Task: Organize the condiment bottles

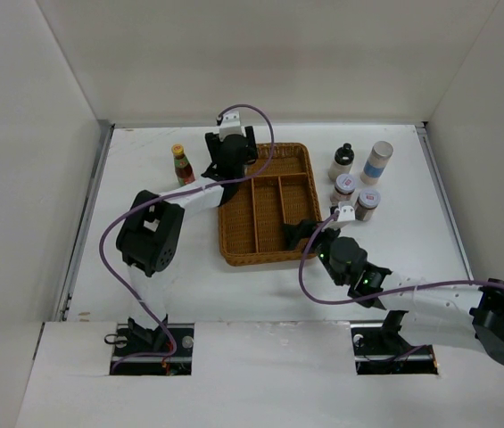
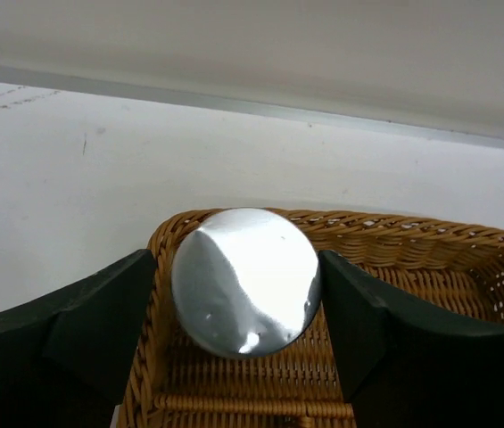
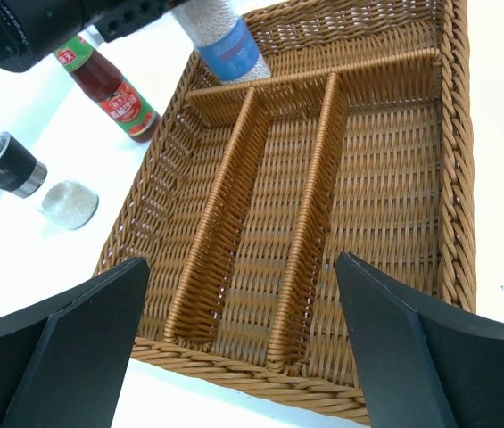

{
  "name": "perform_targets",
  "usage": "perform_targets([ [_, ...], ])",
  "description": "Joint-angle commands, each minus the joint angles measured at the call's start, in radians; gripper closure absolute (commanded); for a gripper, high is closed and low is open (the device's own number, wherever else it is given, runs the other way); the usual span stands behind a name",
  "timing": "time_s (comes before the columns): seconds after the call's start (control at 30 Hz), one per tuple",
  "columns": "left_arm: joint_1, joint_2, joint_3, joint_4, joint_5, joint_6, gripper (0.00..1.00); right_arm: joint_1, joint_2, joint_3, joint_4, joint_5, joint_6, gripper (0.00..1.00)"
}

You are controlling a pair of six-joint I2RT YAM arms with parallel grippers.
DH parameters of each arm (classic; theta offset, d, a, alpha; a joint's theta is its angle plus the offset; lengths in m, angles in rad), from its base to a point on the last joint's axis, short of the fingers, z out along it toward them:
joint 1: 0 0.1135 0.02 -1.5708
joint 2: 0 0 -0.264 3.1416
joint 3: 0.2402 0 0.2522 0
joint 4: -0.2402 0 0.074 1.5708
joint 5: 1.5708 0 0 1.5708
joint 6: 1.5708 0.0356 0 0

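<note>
Silver-lidded jar [image 2: 245,281] is stood in the far-left corner of the wicker tray [image 2: 466,259] and flanked by the left gripper [image 2: 238,267]. A sliver of wicker is seen between one finger and the lid, as the jar is being let go. For a clean release the jaws should be spread fully and the arm lifted straight up, so the jar is not dragged or tipped. Right gripper [image 3: 238,267] is held wide open and empty over the tray's near edge, with the yellow-capped sauce bottle [image 1: 181,165] left outside.
</note>
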Motion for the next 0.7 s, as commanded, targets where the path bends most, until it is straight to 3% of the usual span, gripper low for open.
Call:
perform_targets([
  [0.0,0.001,-0.044,0.003,0.107,0.007,0.005,0.23,-0.008,0.006,-0.001,0.048,-0.01,0.012,0.07],
  [0.13,-0.003,-0.09,-0.009,0.102,0.001,0.007,0.15,-0.005,-0.009,0.0,0.049,-0.001,0.0,0.06],
  [0.33,-0.002,-0.248,-0.079,0.067,-0.001,0.001,0.14,-0.008,-0.011,0.001,0.045,0.0,0.006,0.07],
  [0.4,0.004,-0.319,-0.125,0.048,-0.001,0.001,0.16,-0.006,-0.008,-0.004,0.051,-0.009,0.011,0.19],
  [0.53,0.044,-0.458,-0.239,0.001,-0.007,-0.025,0.26,0.0,0.005,0.018,0.033,-0.036,0.006,0.63],
  [0.6,0.075,-0.512,-0.276,-0.043,-0.013,-0.053,0.32,0.004,0.006,0.021,0.028,-0.035,0.005,0.72],
  [0.67,0.11,-0.552,-0.293,-0.099,-0.015,-0.076,0.34,0.004,0.025,0.022,0.028,-0.041,0.015,0.71],
])
